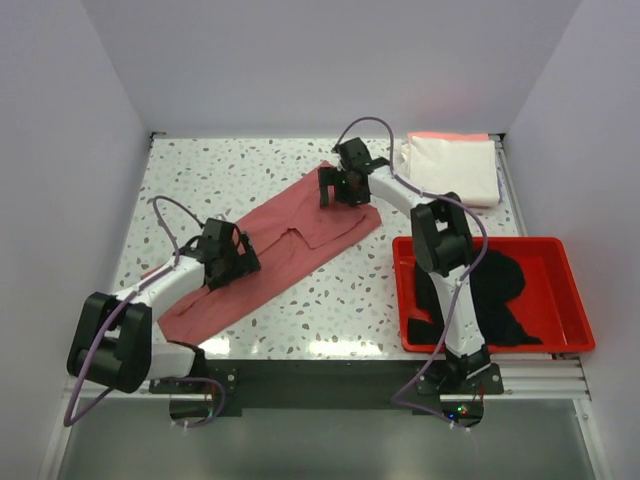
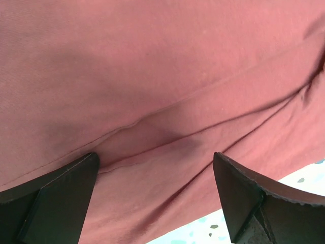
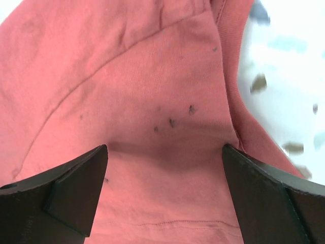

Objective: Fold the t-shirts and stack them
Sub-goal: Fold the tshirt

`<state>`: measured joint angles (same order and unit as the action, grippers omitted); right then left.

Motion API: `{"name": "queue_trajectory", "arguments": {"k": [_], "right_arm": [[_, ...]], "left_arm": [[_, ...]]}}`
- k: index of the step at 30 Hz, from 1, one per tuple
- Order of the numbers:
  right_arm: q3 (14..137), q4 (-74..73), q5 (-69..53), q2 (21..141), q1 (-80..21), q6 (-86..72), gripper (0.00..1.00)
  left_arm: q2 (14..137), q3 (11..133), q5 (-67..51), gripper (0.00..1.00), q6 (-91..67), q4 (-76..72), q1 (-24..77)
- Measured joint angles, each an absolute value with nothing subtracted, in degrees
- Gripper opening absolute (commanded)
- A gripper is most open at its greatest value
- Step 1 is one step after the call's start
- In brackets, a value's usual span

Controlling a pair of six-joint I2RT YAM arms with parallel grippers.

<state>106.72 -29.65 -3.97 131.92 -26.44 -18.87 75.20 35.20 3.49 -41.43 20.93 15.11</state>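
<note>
Across the table's [image 1: 200, 170] middle, red shirt [image 1: 270, 255] lay diagonally. Left gripper [image 1: 243, 262] was over its near-left part, right gripper [image 1: 338, 195] over its far end, both spread wide, gripping nothing. Cream shirt [image 1: 455, 165] lay folded at far-right corner, black shirt [image 1: 500, 290] in tray [image 1: 575, 300].

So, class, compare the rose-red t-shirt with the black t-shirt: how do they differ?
Place: the rose-red t-shirt lies on the table, the black t-shirt in the red tray. Pose: the rose-red t-shirt is flattened into a long strip, the black t-shirt crumpled. Shared: neither is stacked yet.
</note>
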Motion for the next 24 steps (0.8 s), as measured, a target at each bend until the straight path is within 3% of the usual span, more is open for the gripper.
{"name": "queue_trajectory", "arguments": {"k": [7,14,24], "right_arm": [[121.1,-32.3,-4.6,140.7,-26.2,-18.3,0.99],[135.5,-31.8,-8.1,149.7,-25.8,-18.4,0.99],[144.0,-26.2,-10.7,156.1,-25.0,-19.7,0.99]], "left_arm": [[76.3,35.0,3.9,1.0,-41.9,17.3,20.1],[78.7,35.5,4.0,1.0,-47.5,12.5,31.5],[87.4,43.2,3.6,1.0,-59.3,10.4,46.1]]}}
